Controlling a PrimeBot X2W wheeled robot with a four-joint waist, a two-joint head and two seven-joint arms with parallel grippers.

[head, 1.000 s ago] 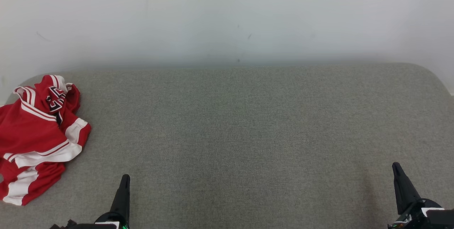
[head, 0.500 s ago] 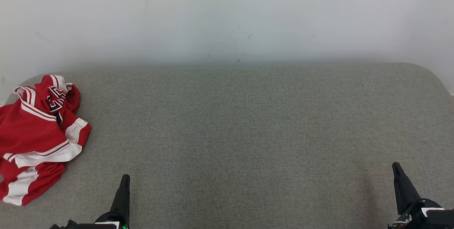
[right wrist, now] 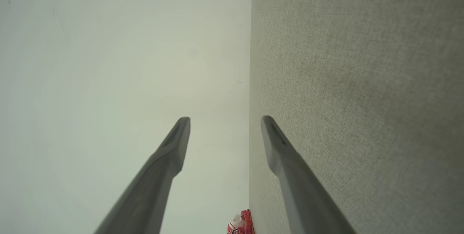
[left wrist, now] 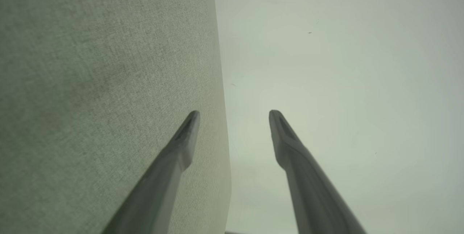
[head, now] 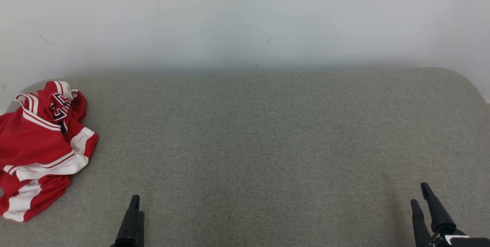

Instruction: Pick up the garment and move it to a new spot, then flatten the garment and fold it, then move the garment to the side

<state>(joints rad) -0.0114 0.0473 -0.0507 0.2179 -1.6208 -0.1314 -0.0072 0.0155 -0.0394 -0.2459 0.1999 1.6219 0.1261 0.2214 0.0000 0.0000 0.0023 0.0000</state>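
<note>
While the garment (head: 40,147) lies crumpled at the far left of the table (head: 268,132), red with white bands and a dark emblem on its upper fold, part of it runs past the head view's left edge. To its right, at the bottom of that view, the left gripper (head: 137,205) points up over bare grey cloth, apart from the garment. The left wrist view shows the left gripper (left wrist: 235,113) spread. Its fingers (left wrist: 170,165) have a clear gap between the tips and nothing in it, one over the table, the other over the pale wall (left wrist: 344,63). The middle of the table is plain grey weave, meeting the wall (head: 245,17) behind. At the lower right the right gripper (head: 418,193) is also spread, its dark tips apart and holding nothing. In the right wrist view the right gripper (right wrist: 225,118) shows the same gap. A small red and white bit of the garment (right wrist: 240,224) peeks in at the bottom edge, beside the table's edge.
</note>
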